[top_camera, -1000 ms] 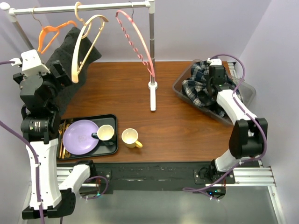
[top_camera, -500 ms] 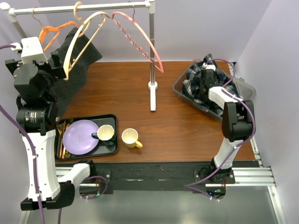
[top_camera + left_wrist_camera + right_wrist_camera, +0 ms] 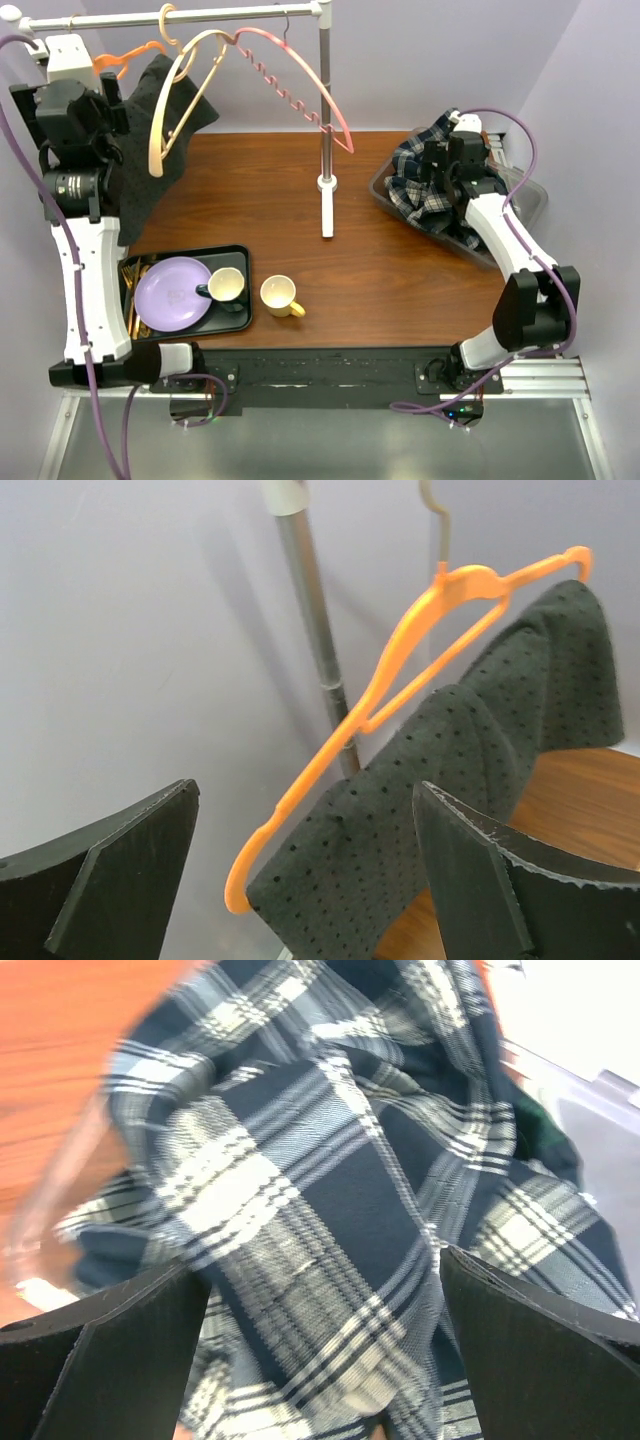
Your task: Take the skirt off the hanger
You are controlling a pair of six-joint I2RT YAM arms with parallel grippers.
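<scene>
A navy and white plaid skirt [image 3: 420, 185] lies bunched in the grey bin [image 3: 525, 200] at the right. My right gripper [image 3: 441, 160] hovers just above the skirt [image 3: 330, 1180], open, its fingers either side of the cloth without gripping. On the rail at the left, an orange hanger [image 3: 125, 60] carries a dark dotted garment [image 3: 150, 150]. My left gripper [image 3: 108, 112] is raised beside it, open and empty. In the left wrist view the orange hanger [image 3: 400, 660] and dotted garment [image 3: 420, 770] sit ahead of the left gripper [image 3: 305, 790].
A cream hanger [image 3: 185, 95] and a bare pink hanger [image 3: 300, 85] hang from the rail [image 3: 230, 14]; its post [image 3: 325, 110] stands mid-table. Front left, a black tray [image 3: 238, 252] holds a purple plate [image 3: 170, 292] and cup [image 3: 225, 285]. A yellow mug [image 3: 278, 293] stands beside it.
The right gripper has opened and let the plaid skirt drop into the bin. The left arm rose toward the orange hanger. The cream and pink hangers swung.
</scene>
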